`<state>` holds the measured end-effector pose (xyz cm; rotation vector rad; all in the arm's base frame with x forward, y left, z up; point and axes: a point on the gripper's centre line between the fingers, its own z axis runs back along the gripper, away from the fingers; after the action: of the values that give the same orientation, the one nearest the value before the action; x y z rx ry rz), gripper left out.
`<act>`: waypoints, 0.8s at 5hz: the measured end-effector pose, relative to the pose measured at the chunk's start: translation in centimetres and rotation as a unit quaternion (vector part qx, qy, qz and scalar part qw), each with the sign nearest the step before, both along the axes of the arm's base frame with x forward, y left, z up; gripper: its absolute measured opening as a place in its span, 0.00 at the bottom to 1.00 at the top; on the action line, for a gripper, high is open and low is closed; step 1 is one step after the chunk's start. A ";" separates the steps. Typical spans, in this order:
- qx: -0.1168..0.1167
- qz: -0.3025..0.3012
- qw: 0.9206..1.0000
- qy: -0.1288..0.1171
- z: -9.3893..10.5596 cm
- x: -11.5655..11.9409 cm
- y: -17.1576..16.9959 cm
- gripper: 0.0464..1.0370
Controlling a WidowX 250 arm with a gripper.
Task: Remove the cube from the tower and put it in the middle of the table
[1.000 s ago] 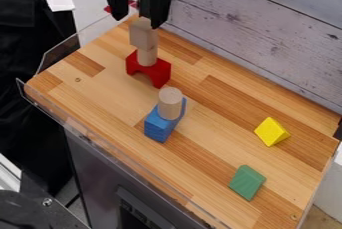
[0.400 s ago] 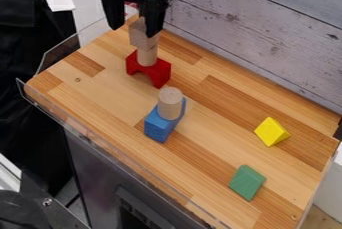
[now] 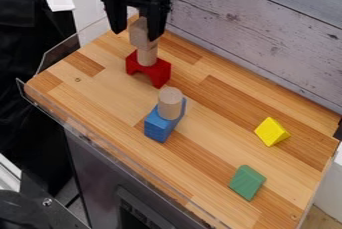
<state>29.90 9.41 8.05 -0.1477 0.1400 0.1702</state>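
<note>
Cube [image 3: 139, 32], plain wood, tops the tower: it sits on a wooden cylinder [image 3: 147, 56], which stands on a red arch block [image 3: 159, 72]. In the camera view, with 12 o'clock at the top, the tower is at 11 o'clock from the middle of the surface [image 3: 100, 90]. The claw [image 3: 137, 35] hangs over it with its 2 fingers apart, 1 on the cube's 9 o'clock side and 1 on its 3 o'clock side; I cannot tell if either touches the wood.

A plank wall [image 3: 267, 38] bounds the surface from 12 to 3 o'clock, and a clear guard [image 3: 59, 53] edges it near 10 o'clock. Toward 6 o'clock from the tower, a 2nd cylinder [image 3: 170, 104] stands on a blue block [image 3: 159, 128]. Open wood runs from there toward 3 o'clock, up to the yellow block [image 3: 271, 132]; the green block [image 3: 247, 182] lies between 4 and 5 o'clock from the blue block.

Compared with 0.4 s ago, the claw has come slightly lower around the cube; the blocks have kept their places.
</note>
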 end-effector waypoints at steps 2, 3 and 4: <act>-0.010 0.008 1.000 0.007 -0.8 0.4 0.0 0.66; -0.011 0.010 1.000 0.006 -0.9 0.5 -0.1 0.53; -0.006 0.015 1.000 0.011 -0.8 0.3 -0.1 0.53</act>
<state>30.25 9.26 7.30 -0.1609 0.1605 0.2005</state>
